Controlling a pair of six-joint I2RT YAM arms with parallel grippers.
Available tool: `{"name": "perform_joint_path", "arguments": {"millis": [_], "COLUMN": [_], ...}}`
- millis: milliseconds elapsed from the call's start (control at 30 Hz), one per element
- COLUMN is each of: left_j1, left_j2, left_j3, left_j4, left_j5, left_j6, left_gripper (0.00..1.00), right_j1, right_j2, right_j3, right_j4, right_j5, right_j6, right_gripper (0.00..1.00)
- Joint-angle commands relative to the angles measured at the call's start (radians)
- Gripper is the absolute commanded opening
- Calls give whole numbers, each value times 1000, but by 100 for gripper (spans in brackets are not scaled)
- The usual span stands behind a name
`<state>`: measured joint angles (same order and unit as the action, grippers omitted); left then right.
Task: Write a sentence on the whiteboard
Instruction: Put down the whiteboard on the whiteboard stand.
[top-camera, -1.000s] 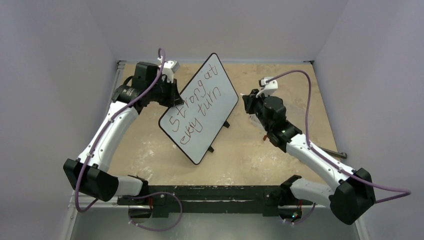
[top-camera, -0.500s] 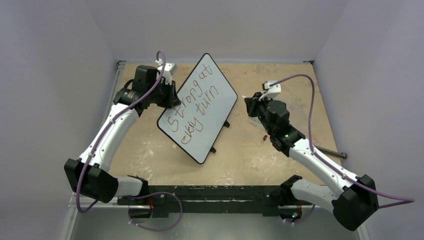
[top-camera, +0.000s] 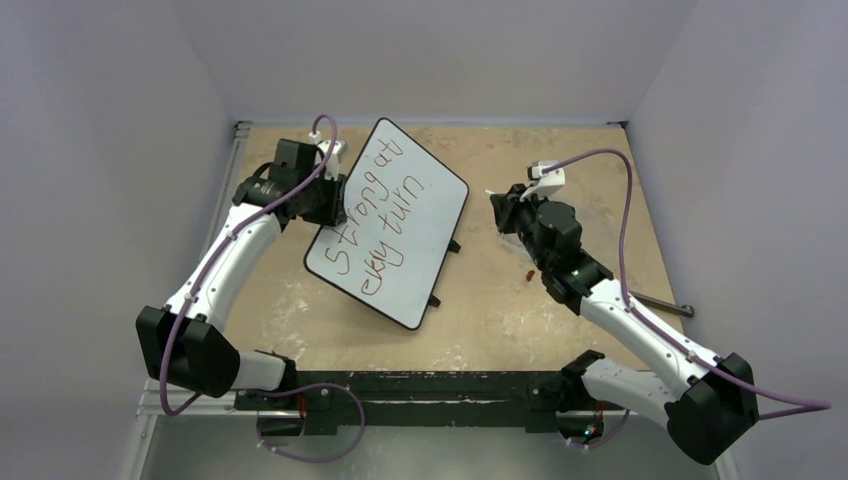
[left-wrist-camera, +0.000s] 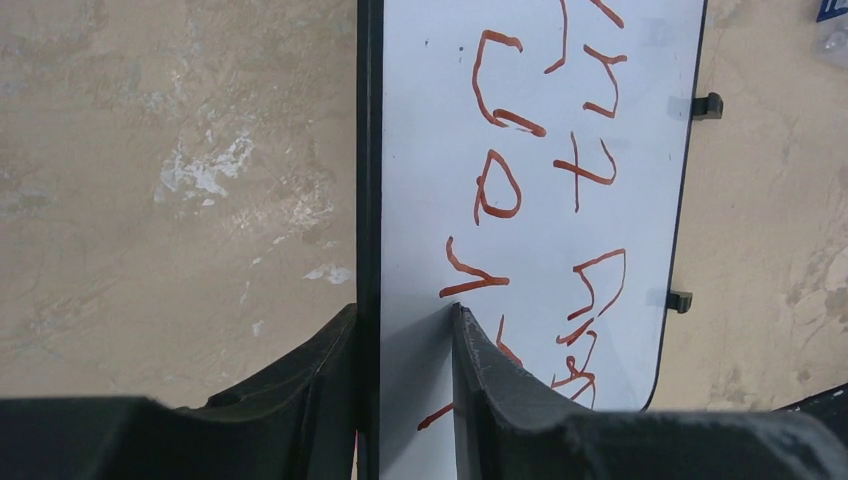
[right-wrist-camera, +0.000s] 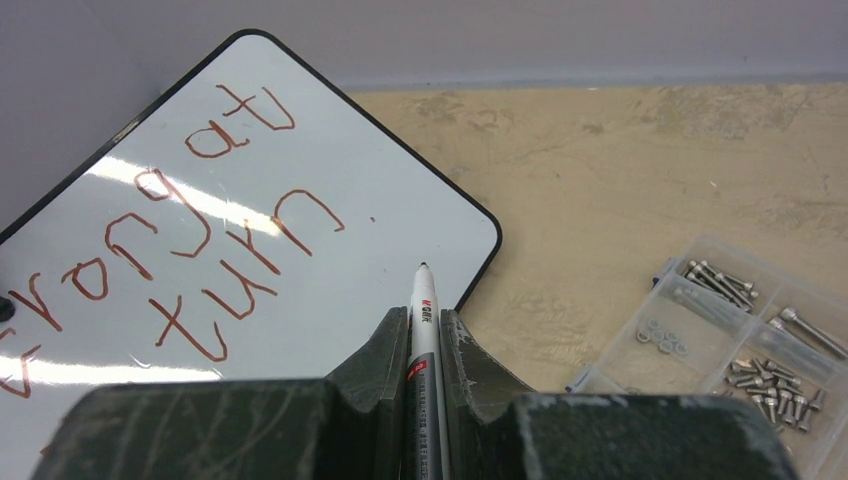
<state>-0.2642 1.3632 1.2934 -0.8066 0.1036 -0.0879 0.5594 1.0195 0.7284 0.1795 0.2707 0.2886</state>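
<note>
L tool (left-wrist-camera: 400, 318) straddles whiteboard (top-camera: 432, 198) edge, can't tell if clamped. R tool (right-wrist-camera: 424, 320) pinches marker (right-wrist-camera: 423, 285). I ease board onto counter (top-camera: 520, 325), tip off sentence (top-camera: 378, 225).

Whiteboard (top-camera: 412, 290) reads "Strong at", "turn"

the whiteboard (top-camera: 438, 198) has swung anticlockwise in my top view, its far corner moving left, its near corner right; my left gripper (left-wrist-camera: 405, 315) has eased its jaws apart around the rim; my right arm (top-camera: 640, 325) has backed off slightly
</note>
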Motion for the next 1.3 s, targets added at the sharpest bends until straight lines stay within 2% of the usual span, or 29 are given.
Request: {"name": "perform_joint_path", "arguments": {"millis": [0, 233, 467, 933, 1133, 1200, 1267], "left_j1": [-4, -4, -4, -4, -43, -65, -93], "left_j2": [7, -23, -48, -118, -222, -258, -279], "left_j3": [-28, -32, -32, -40, -16, -18, -20], "left_j4": [-56, -40, -30, 1, -8, -9, -10], "left_j5": [-98, -100, -77, -84, -99, -85, -75], "left_j6": [80, 76, 75, 77, 33, 10, -14], "left_gripper": [32, 41, 45, 63, 72, 82, 85], "right_j1": [-6, -6, -6, -6, -6, -7, -7], "right_j2": [-23, -20, -13, -22, -43, -45, -43], "right_j3": [0, 2, 7, 31, 84, 108, 139], "right_j4": [28, 27, 23, 0, -49, -73, -94], "right_j5": [-2, -2, -5, -2, 13, 34, 60], "right_j6": [7, 11, 13, 4, -20, -27, -32], "right_gripper": [0, 0, 0, 0, 0, 0, 0]}}
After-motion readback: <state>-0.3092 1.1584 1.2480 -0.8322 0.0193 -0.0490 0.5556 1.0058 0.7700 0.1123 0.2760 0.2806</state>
